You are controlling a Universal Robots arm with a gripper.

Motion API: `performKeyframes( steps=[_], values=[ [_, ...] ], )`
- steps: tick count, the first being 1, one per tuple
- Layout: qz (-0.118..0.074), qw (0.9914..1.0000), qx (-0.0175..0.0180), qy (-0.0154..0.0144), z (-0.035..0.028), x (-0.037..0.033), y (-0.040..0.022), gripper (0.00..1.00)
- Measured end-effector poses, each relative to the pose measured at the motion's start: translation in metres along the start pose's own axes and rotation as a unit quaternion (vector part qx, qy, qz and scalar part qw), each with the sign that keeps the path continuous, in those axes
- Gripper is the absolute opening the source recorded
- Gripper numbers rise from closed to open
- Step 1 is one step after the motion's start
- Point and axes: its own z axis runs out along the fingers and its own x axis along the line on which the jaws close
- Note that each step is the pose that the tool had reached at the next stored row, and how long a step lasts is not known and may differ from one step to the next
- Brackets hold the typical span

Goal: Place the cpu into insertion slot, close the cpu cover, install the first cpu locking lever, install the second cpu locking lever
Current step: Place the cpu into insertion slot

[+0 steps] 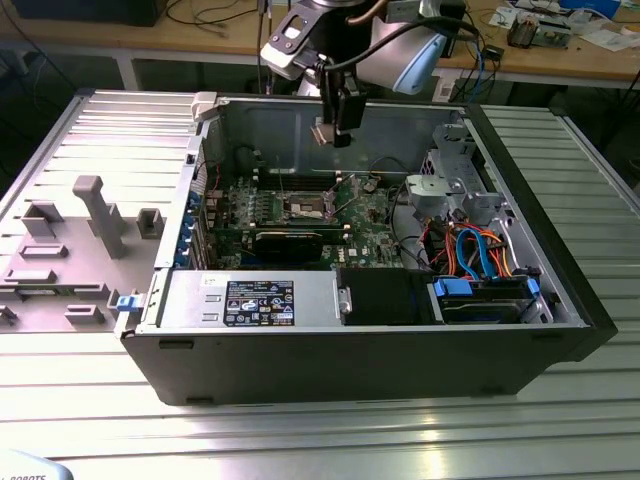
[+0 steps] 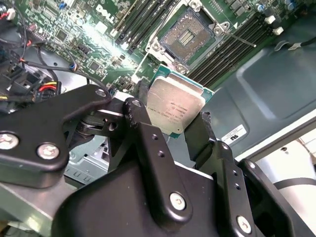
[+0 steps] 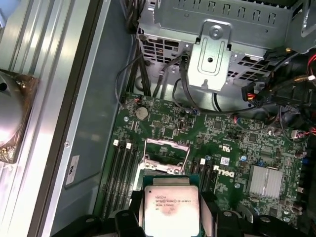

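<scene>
The open computer case (image 1: 350, 365) holds a green circuit board (image 1: 372, 212), with the insertion slot (image 1: 307, 208) near its middle and its dark pin field bare. Well above the board, the gripper (image 1: 335, 128) pinches the cpu (image 2: 175, 106) by two opposite edges, closed to its width. A silver drive cage (image 1: 455, 180) stands at the exterior view's right, and a black card (image 1: 290, 240) lies nearer than the slot.
</scene>
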Motion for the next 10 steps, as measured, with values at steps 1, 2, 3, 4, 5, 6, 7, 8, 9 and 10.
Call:
performKeyframes(
  steps=[1, 2, 3, 4, 5, 6, 7, 8, 9, 10],
  values=[
    [0.008, 0.99997, -0.0001, -0.0007, 0.0001, 0.0001, -0.0003, 0.54],
    [0.014, 0.99990, -0.0003, -0.0013, 0.0003, 0.0001, -0.0005, 0.54],
    [0.020, 0.99980, -0.0004, -0.0018, 0.0005, 0.0001, -0.0006, 0.54],
    [0.027, 0.99963, -0.0005, -0.0024, 0.0007, 0.0002, -0.0008, 0.54],
    [0.031, 0.99953, -0.0006, -0.0027, 0.0008, 0.0002, -0.0008, 0.54],
    [0.034, 0.99943, -0.0006, -0.0030, 0.0010, 0.0002, -0.0008, 0.54],
    [0.038, 0.99929, -0.0006, -0.0034, 0.0011, 0.0002, -0.0010, 0.54],
    [0.040, 0.99918, -0.0007, -0.0036, 0.0012, 0.0002, -0.0010, 0.54],
    [0.045, 0.99898, -0.0008, -0.0040, 0.0013, 0.0002, -0.0010, 0.54],
    [0.048, 0.99881, -0.0009, -0.0043, 0.0014, 0.0003, -0.0012, 0.54]
  ],
)
